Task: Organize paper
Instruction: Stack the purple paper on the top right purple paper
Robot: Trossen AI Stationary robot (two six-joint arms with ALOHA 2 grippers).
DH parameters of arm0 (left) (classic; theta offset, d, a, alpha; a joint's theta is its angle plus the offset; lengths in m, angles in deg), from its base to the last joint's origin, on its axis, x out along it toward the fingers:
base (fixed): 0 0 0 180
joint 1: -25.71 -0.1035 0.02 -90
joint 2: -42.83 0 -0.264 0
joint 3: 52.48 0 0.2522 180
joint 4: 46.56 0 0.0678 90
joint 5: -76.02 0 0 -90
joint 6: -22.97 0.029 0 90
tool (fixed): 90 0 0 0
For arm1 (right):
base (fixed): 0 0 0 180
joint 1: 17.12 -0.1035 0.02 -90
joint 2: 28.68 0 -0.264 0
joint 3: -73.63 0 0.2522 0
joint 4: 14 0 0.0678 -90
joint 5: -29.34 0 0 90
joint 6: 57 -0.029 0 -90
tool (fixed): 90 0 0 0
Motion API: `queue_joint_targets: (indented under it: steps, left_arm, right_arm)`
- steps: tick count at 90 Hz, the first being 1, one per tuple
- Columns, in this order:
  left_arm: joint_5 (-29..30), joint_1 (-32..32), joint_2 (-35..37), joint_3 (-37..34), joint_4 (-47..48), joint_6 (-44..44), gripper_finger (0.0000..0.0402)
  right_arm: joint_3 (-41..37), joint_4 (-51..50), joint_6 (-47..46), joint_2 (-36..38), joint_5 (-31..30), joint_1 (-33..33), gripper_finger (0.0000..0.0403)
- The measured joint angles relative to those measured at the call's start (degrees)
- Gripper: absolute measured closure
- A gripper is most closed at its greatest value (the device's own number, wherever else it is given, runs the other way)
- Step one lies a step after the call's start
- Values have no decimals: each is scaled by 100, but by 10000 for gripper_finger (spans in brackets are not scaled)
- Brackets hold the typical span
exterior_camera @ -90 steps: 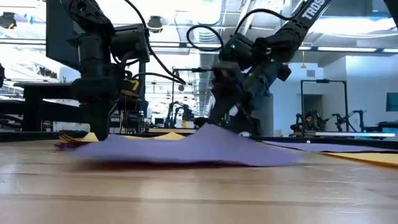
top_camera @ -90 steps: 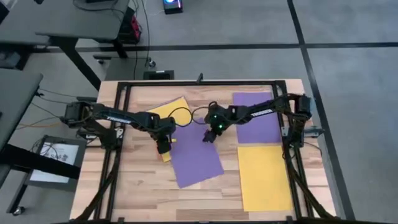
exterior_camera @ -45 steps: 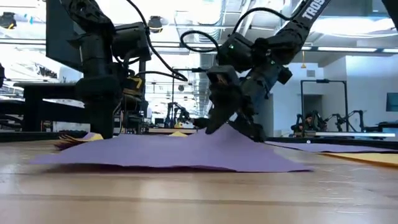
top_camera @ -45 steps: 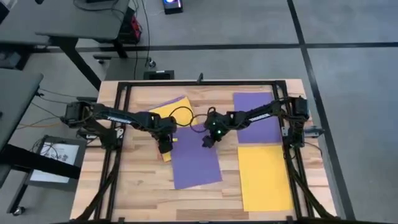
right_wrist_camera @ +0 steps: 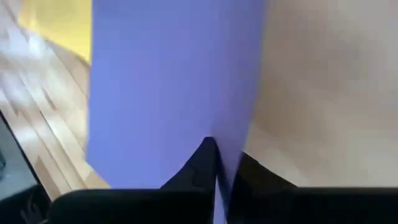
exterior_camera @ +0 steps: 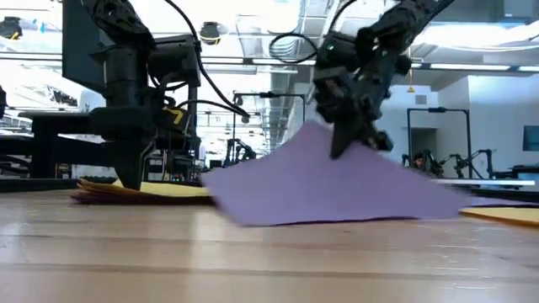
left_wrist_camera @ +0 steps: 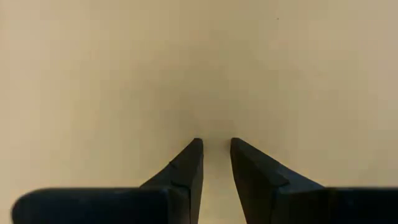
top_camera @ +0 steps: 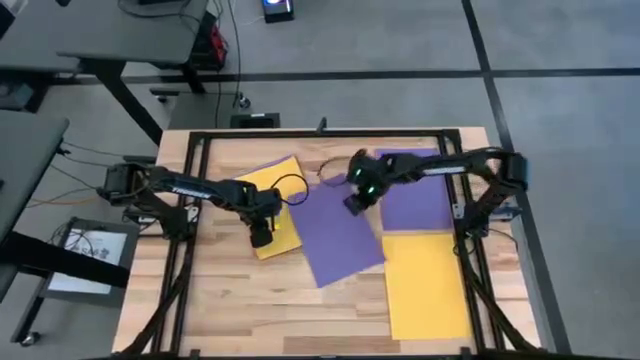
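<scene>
While my right gripper (top_camera: pixel 354 205) has its fingers pinched shut on the far corner of the loose purple sheet (top_camera: pixel 338 238), that corner rides up off the table and the rest of the sheet slopes down from it toward the near edge, its low end trailing on the wood. From the grip, the sheet's long axis runs back toward me and slightly to the right side. What the next move turns on, I judge, is the flat purple sheet (top_camera: pixel 420 195) lying just to the right of my gripper, at the far right of the table (top_camera: pixel 230 300); the right arm is much the nearer one for laying the held sheet onto it. A yellow sheet (top_camera: pixel 425 285) lies just in front of that purple one.

My left gripper (top_camera: pixel 260 238) is pressed down on another yellow sheet (top_camera: pixel 280 195) on the left, fingers a narrow slit apart and gripping nothing. No trays or bins are in view.
</scene>
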Motion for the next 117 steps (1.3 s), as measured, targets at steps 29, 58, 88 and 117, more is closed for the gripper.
queue_joint_targets:
  steps: [29,58,88,117]
  left_arm:
    - [-2,0,0,0,-26,103,336]
    - [-4,0,0,0,-24,103,336]
    - [-2,0,-2,0,-26,93,336]
    - [-2,0,-2,0,-26,83,336]
  right_arm:
    - [6,-2059,974,994,-15,2470,403]
    - [-239,-3291,2396,989,-897,3807,403]
    - [-265,-3100,1856,989,-1505,3872,403]
    - [-265,-3389,725,993,-2281,3393,403]
